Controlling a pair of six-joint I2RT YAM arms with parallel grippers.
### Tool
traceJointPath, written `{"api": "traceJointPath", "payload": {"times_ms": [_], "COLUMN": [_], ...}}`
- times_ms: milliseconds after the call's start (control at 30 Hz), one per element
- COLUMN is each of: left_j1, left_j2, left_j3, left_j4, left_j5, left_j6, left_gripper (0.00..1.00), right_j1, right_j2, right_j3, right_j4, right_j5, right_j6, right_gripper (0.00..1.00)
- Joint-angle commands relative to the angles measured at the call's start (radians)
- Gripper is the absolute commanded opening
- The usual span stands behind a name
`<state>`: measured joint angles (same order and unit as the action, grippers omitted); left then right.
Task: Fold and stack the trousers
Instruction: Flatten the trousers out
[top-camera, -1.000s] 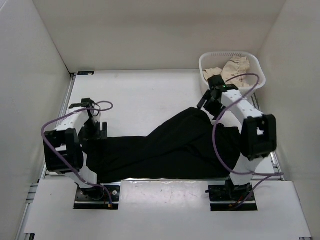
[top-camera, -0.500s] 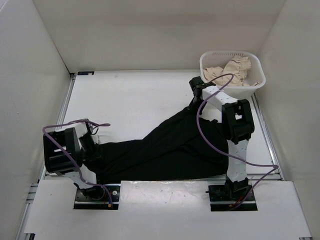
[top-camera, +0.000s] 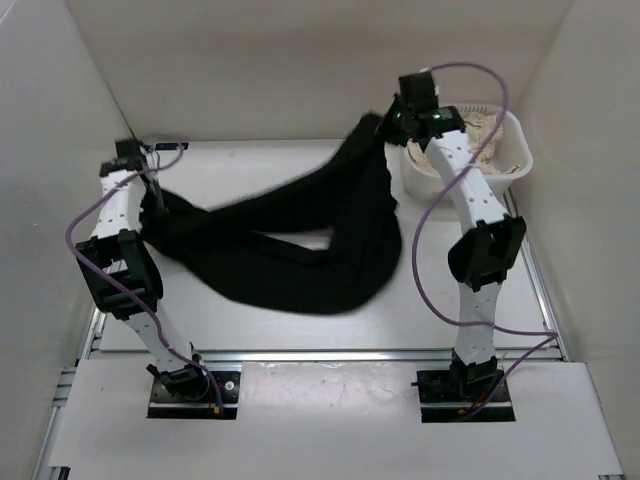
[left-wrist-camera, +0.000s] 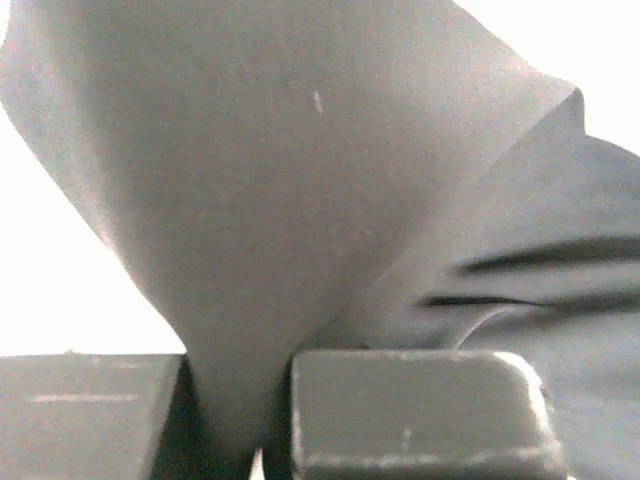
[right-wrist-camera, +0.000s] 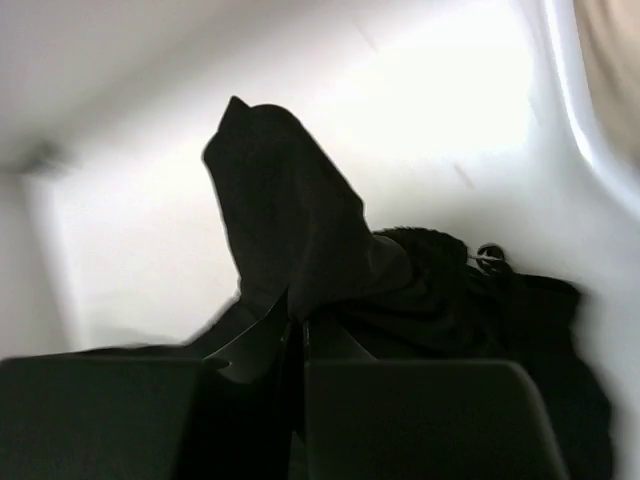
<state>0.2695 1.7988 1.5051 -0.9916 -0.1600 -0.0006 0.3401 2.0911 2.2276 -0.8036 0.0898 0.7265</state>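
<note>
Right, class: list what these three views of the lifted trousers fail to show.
Top view: left gripper fingertips, buried in the trousers; part of the basket, behind the right arm.
Left wrist view: which part of the trousers is pinched; fabric fills much of the frame.
Right wrist view: the trousers' other end, held by the left gripper.

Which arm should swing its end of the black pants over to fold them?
Probably right: the right gripper holds the trousers high, free to sweep leftward; the left gripper is cramped beside the wall.

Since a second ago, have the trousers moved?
Yes. The trousers lifted and swung farther away; their right end is now beside the basket, formerly well short.
</note>
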Motion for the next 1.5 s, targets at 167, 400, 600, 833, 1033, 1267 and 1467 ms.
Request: {"api": "traceJointPath", "payload": {"times_ms": [167, 400, 600, 833, 1033, 1267, 1467], "left_j1": [0.008, 0.008, 0.017, 0.193, 0.332, 0.376, 0.376], "left_j2": [-0.036, -0.214, -0.291, -0.383, -0.412, -0.375, -0.279], "left_j3": [0.359, -0.175, -0.561, -0.599, -0.637, -0.639, -0.582], "left_j4": [-0.085, -0.064, 0.011, 0.024, 0.034, 0.045, 0.080], "left_j5": [-0.024, 0.066, 0.050, -0.005, -0.042, 0.029, 0.111], "left_j6": [0.001, 0.001, 0.001, 0.001, 0.001, 0.001, 0.001], "left_gripper": [0.14, 0.14, 0.77, 0.94, 0.95, 0.99, 1.00], "right_j1": [-0.024, 0.036, 0.045, 0.045, 0.045, 0.094, 0.085], "right_j2": [-0.438, -0.739, -0.971, -1.028, -0.728, -0.205, -0.017], "right_j3": [-0.219, -1.007, -1.473, -1.504, -1.312, -0.775, -0.592], "right_j4": [0.265, 0.286, 0.242, 0.276, 0.362, 0.184, 0.055], "right_j5": [-0.001, 0.027, 0.102, 0.168, 0.143, 0.188, 0.338], "right_j6": [-0.033, 0.117, 0.249, 0.269, 0.095, -0.191, -0.147], "right_gripper": [0.00, 0.34, 0.82, 0.82, 0.83, 0.89, 0.86]}}
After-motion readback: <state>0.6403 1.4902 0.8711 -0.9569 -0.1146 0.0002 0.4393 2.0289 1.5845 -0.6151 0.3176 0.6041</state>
